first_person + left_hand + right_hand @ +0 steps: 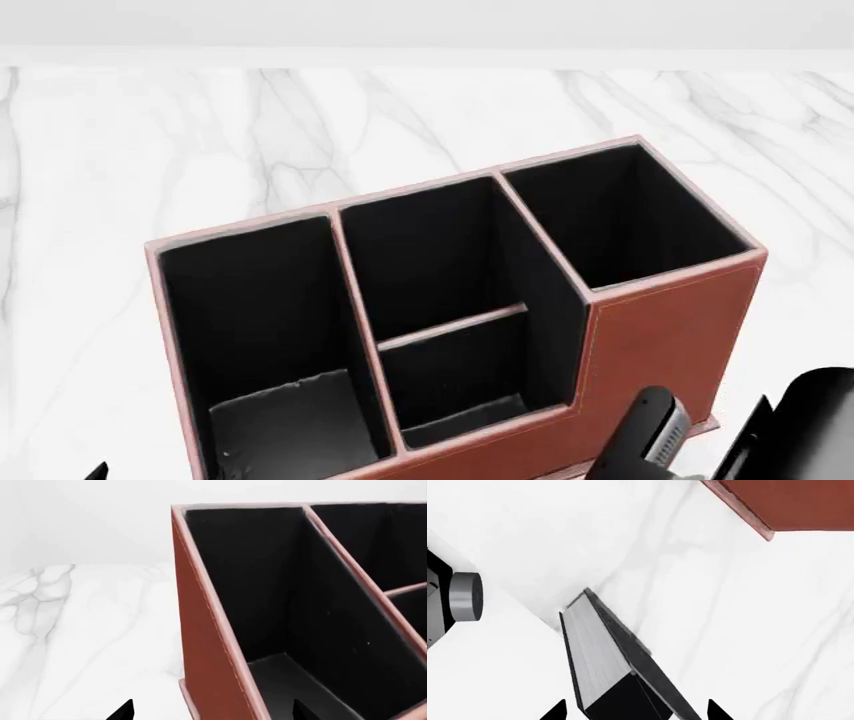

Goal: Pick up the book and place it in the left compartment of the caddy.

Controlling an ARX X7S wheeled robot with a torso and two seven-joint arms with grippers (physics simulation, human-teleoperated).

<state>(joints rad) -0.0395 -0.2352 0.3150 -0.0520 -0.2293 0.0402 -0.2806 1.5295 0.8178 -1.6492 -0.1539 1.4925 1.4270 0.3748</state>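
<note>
The reddish-brown caddy [667, 330] stands in the middle of the marble top, its black interior open to the head view. Its long left compartment [254, 300] shows only its dark floor. My left gripper [212, 711] is open and straddles the caddy's outer end wall [207, 645]: one fingertip hangs over the marble, the other over the left compartment [260, 580]. The black book [597, 645], white page block showing, slants away from my right gripper [634, 710]. Its near end sits between those jaws, which stand close on either side. A caddy corner [787, 505] shows beyond.
The white marble table [134, 130] stretches behind and beside the caddy. The divided middle section [441, 290] and the taller square end section [614, 215] lie to the right. My right arm [814, 420] is low by the caddy's front right corner. A grey robot part [464, 602] lies past the table edge.
</note>
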